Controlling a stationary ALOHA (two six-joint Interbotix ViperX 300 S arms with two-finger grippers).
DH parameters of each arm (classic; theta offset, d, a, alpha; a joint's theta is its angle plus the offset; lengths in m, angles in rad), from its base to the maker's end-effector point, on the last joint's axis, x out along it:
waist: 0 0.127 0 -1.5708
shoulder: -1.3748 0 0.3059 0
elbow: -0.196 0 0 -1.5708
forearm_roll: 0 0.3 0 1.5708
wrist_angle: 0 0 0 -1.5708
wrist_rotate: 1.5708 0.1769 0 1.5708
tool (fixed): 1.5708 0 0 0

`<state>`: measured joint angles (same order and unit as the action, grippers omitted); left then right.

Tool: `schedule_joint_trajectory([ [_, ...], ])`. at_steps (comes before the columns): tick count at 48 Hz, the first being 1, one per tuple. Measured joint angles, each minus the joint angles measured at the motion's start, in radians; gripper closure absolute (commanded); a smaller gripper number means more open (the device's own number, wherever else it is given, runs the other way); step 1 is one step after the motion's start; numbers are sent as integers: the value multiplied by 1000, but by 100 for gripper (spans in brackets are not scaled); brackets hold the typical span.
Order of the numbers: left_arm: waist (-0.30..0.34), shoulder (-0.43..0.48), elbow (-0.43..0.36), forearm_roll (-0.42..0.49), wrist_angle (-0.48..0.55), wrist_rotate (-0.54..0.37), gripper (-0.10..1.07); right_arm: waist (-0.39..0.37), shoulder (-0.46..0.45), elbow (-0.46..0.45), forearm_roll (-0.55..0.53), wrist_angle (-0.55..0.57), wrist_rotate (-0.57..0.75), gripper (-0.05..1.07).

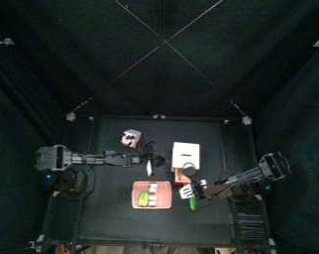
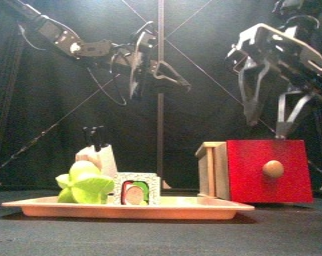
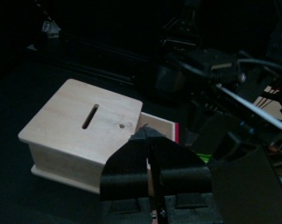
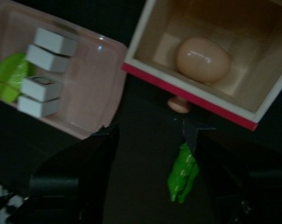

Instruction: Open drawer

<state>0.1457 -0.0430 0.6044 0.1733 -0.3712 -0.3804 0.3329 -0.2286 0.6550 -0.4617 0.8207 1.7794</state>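
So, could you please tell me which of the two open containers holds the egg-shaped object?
The red-fronted drawer holds the egg-shaped object. The pink tray beside it carries white rolls and a green star fruit instead.

The drawer [image 3: 82,131] is made of pale, matt, unvarnished wood, its front [image 2: 269,171] painted matt red. The pink tray [image 2: 124,207] looks of smooth plastic. The counter [image 2: 161,236] is matt black.

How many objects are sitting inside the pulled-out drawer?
1: a beige egg-shaped ball on the floor of the drawer, in the right wrist view. One end is out of frame, so more may be hidden.
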Motion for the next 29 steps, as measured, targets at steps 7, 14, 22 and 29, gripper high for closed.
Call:
schedule_joint_trajectory([
  [7,-51,-74,78,2,0,2,74,28,-78,-6,-57,-17,14,10],
  [14,-98,-158,155,14,-5,2,74,32,-118,-6,-127,-78,17,10],
  [22,-101,-221,213,17,-23,2,74,26,-100,-5,-170,-186,17,10],
  [29,-101,-233,239,17,-38,2,74,11,-69,-5,-198,-242,17,10],
])
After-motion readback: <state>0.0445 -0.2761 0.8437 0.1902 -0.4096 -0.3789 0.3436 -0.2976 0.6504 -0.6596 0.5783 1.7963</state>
